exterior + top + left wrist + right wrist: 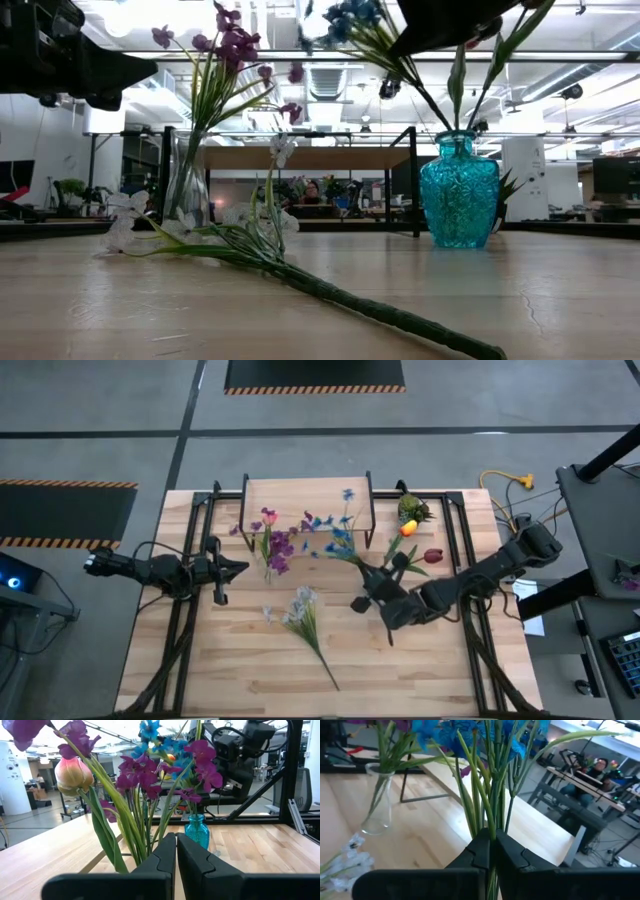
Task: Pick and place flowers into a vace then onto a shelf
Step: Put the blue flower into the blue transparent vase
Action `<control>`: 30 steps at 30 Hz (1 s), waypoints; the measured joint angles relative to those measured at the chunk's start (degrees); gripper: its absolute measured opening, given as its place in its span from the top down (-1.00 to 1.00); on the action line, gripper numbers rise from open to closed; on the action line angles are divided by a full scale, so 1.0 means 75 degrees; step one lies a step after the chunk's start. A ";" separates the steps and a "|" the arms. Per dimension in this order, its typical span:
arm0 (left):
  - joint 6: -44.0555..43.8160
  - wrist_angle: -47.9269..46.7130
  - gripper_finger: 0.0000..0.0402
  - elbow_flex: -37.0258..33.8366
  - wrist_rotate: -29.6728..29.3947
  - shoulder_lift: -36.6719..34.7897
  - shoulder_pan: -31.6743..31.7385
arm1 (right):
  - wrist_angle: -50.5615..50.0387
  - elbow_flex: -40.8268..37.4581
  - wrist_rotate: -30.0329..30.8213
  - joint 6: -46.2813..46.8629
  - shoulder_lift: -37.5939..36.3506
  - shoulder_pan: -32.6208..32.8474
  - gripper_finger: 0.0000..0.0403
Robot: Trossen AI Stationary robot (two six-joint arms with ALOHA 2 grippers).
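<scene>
White flower (270, 255) lies mid-desk (250, 660). Right hand (490, 851) grasps blue flower stems (487, 795) above teal vase (458, 202). Left hand (175, 855) clenched, empty.

The whole desk (330, 660) is seen from straight above in the high view. The low view is taken at desk-top height, looking level across the wood into the room behind, with the white flower (270, 255) lying close before the lens. Each wrist view looks forward past its own arm's fingers, close behind flower stems. The turquoise vase (459, 203) is shared by the low and left wrist views, the clear glass vase (377, 800) by the low and right wrist views.
</scene>
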 joint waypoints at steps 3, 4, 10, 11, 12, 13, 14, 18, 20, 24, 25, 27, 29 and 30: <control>0.0000 0.0000 1.00 0.0000 0.0000 0.0000 0.0001 | 0.0007 -0.0001 0.0024 0.0159 0.0000 0.0075 0.96; 0.0000 0.0002 1.00 0.0000 -0.0001 0.0000 0.0000 | 0.0026 -0.0003 0.0046 0.0227 0.0000 0.0073 0.96; 0.0000 0.0003 1.00 0.0000 0.0000 0.0000 0.0000 | 0.0262 -0.0006 0.0943 0.0603 0.0000 0.0070 0.96; 0.0000 0.0003 1.00 0.0000 0.0000 0.0000 0.0001 | 0.0271 -0.0006 0.1082 0.0679 0.0000 0.0067 0.96; 0.0000 0.0003 1.00 0.0000 -0.0003 0.0000 0.0000 | 0.0271 -0.0006 0.1197 0.0775 0.0000 0.0067 0.96; 0.0000 0.0003 1.00 0.0000 0.0000 0.0000 0.0003 | 0.0268 -0.0006 0.1263 0.0924 0.0000 0.0067 0.96; 0.0000 0.0003 1.00 0.0000 0.0000 0.0000 0.0003 | 0.0268 -0.0006 0.1328 0.1088 0.0000 0.0067 0.96; 0.0000 0.0003 1.00 0.0000 -0.0001 0.0000 0.0001 | 0.0271 -0.0006 0.1346 0.1551 0.0000 0.0084 0.96; 0.0000 0.0003 1.00 0.0000 -0.0001 0.0000 0.0001 | 0.0271 -0.0006 0.1364 0.1748 0.0000 0.0096 0.96; 0.0000 0.0003 1.00 0.0000 0.0000 0.0000 0.0000 | 0.0274 -0.0006 0.1416 0.1953 0.0000 0.0096 0.96; 0.0000 0.0003 1.00 0.0000 0.0000 0.0000 0.0000 | 0.0282 -0.0006 0.1548 0.1958 0.0000 0.0096 0.96; 0.0000 0.0006 1.00 0.0000 0.0000 0.0000 0.0000 | 0.0282 0.0012 0.1774 0.1967 0.0000 0.0096 0.96; 0.0000 0.0003 1.00 0.0000 0.0000 0.0000 0.0003 | 0.0291 0.0059 0.1797 0.1974 0.0000 0.0097 0.96; 0.0000 0.0003 1.00 0.0000 -0.0002 0.0000 0.0003 | 0.0291 0.0061 0.1803 0.2034 0.0000 0.0099 0.96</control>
